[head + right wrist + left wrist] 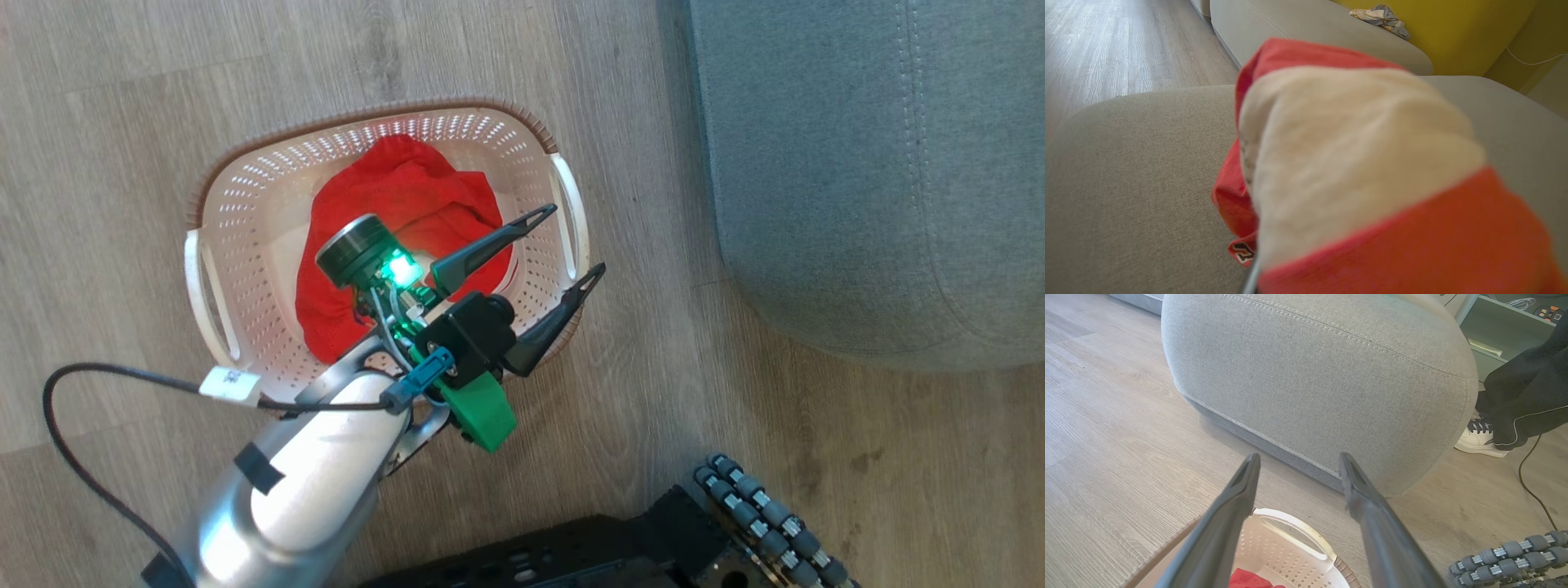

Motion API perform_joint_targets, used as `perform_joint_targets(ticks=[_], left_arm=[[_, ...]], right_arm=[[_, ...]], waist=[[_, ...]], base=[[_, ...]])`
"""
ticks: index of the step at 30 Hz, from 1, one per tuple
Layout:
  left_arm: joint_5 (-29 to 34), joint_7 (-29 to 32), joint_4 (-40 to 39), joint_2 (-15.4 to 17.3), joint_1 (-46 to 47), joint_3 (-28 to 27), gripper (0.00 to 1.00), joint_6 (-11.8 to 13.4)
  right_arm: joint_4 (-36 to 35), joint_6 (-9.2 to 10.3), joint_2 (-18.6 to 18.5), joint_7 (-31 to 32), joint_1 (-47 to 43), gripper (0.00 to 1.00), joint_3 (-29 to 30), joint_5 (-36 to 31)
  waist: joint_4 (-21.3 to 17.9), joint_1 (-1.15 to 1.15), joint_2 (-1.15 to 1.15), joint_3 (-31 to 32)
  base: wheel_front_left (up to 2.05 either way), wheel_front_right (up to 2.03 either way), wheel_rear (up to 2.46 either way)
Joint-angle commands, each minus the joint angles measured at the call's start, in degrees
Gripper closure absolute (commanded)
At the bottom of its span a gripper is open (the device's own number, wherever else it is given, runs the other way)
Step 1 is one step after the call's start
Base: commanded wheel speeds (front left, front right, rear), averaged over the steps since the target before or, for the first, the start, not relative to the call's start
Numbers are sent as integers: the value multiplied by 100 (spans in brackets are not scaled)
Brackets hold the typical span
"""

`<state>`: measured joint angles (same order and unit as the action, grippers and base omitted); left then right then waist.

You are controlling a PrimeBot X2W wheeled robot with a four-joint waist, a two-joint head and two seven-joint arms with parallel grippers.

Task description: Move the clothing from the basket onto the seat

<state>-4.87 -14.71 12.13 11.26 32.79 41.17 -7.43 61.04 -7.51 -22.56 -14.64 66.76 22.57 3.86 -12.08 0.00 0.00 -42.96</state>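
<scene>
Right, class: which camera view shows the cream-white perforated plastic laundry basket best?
The head view: nearly the whole basket from above, bright red clothing inside. The left wrist view catches one white handle and some wall. The right wrist view faces a red-and-white garment.

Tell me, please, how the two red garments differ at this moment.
The basket garment lies crumpled in the basket; the held garment hangs from the shut right pincer above the seat. The basket garment looks all red; the held garment shows a white band and some print. Both are bright red fabric.
</scene>
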Motion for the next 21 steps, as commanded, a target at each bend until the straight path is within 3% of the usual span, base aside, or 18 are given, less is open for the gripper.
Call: perform_joint_targets(ticks=[1,4,5,6,7,21], left_arm=[[64,-29,-197,-16,-7,-116,0,-5],[65,-29,-184,-22,4,-117,0,-5],[65,-29,-178,-28,12,-120,0,-5],[66,-29,-173,-35,20,-121,0,-5],[67,-29,-170,-41,27,-120,0,-5],[8,-29,-92,-197,-68,-136,0,-5]], right_arm=[[-119,2,-160,-36,82,100,-24,-44],[67,2,-132,-36,141,100,-112,-29],[88,2,-123,-36,144,84,-118,-23],[97,2,-121,-36,139,52,-117,-27],[99,2,-119,-36,128,0,-112,-41],[-13,2,88,-36,-259,0,-437,-201]], waist=[[0,0,0,-7],[-12,0,0,-16],[-21,0,0,-9],[-30,0,0,0],[-40,0,0,13],[-238,0,0,686]], base=[[0,0,0],[0,0,0],[0,0,0],[0,0,0],[0,0,0],[0,0,0]])
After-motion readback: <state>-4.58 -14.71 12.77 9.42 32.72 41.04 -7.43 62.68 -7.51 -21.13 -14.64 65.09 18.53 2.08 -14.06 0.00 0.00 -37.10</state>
